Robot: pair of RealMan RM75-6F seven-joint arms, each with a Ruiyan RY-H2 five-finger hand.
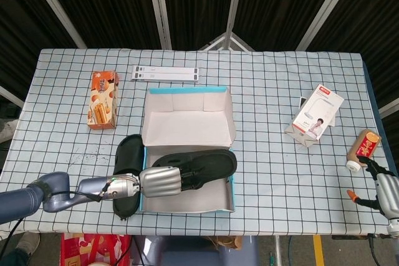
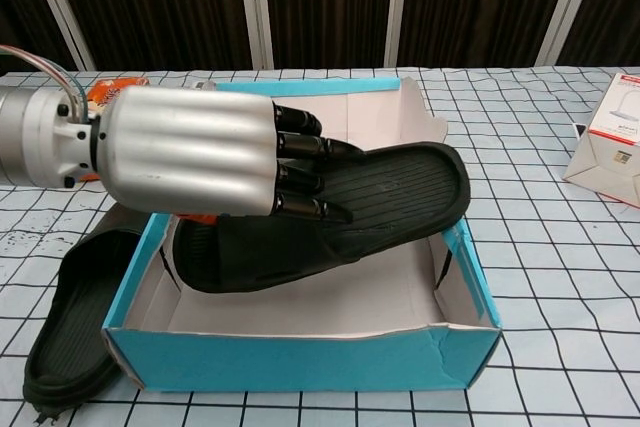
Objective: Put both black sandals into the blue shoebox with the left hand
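The left hand (image 2: 190, 162) covers the strap and toe end of the held sandal (image 2: 400, 187), so the finger contact underneath cannot be seen, and whether the sole touches the floor of the blue shoebox (image 2: 300, 362) cannot be told. The second sandal (image 2: 70, 332) is partly hidden behind the box wall in the chest view and under the left forearm in the head view. The right hand (image 1: 386, 194) is cut off by the head view's right edge; its finger posture cannot be told
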